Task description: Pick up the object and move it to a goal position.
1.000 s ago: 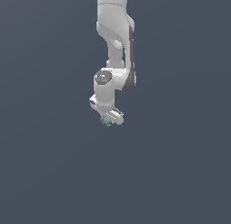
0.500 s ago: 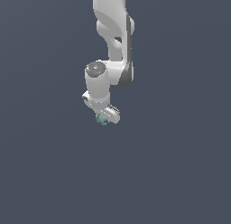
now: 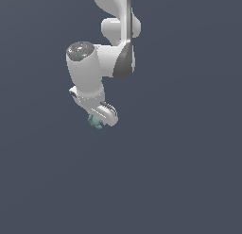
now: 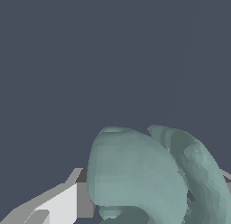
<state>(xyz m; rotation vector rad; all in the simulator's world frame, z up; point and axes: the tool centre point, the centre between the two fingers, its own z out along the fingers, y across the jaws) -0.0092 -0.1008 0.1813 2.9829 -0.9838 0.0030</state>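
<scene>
Teal lumpy object (image 3: 95,120), one only, gripped in one white tool (image 3: 97,119)

You see one flat, even slate-blue surface (image 3: 189,181) filling the exterior view from edge to edge, with no seam, rim or corner showing (whether it is a tabletop or the floor cannot be told). The wrist view shows the same plain dark blue-grey. You cannot make out any item lying directly on it.
</scene>
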